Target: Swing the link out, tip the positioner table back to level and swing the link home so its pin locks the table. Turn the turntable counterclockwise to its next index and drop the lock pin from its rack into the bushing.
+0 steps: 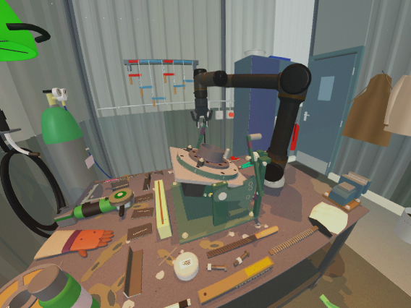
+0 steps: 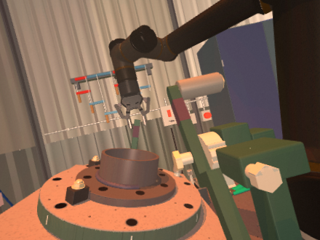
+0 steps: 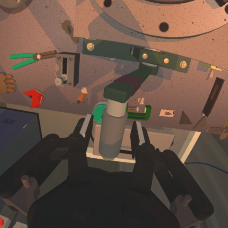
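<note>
A green link arm (image 3: 130, 82) with a maroon band rises from the far side of the positioner, and its grey and cream handle (image 3: 111, 130) stands between my fingers. The same link (image 1: 202, 134) shows behind the tilted table (image 1: 208, 168). The turntable (image 2: 120, 196) carries a dark ring (image 2: 130, 165) and a row of index holes. A second green link (image 2: 203, 160) with a cream handle (image 2: 200, 86) stands at the near side. A lock pin sits in its rack (image 3: 66, 69) on the bench. My gripper (image 3: 111, 132) is open around the handle and holds nothing.
The blue cabinet (image 1: 253, 105) stands behind the bench, by the arm's base. A green clamp (image 3: 137, 112), green pliers (image 3: 28, 59) and a red block (image 3: 35, 96) lie on the bench's far side. An angle grinder (image 1: 97, 206) and a file (image 1: 242, 240) lie nearer the front.
</note>
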You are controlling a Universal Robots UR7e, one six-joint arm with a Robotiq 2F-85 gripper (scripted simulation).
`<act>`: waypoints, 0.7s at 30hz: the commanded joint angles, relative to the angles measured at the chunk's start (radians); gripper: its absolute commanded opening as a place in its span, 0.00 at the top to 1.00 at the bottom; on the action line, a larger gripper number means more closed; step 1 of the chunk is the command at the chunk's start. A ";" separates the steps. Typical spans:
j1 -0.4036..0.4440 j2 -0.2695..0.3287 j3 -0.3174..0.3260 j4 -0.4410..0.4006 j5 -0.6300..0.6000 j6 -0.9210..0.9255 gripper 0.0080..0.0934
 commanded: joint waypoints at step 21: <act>0.000 0.000 0.000 -0.001 0.000 0.000 0.77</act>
